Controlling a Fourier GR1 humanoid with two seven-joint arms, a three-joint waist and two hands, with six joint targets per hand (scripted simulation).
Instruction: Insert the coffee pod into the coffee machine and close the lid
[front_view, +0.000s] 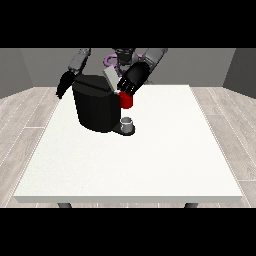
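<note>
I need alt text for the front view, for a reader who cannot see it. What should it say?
A robot hand at the view's right reaches over a black coffee machine on a white table, close to a red thing at the machine. A small grey thing sits at the machine's base. The other robot hand hangs at the view's left.

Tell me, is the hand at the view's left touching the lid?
No, the hand at the view's left hangs beside the machine, apart from the raised lid, which the hand at the view's right reaches.
</note>
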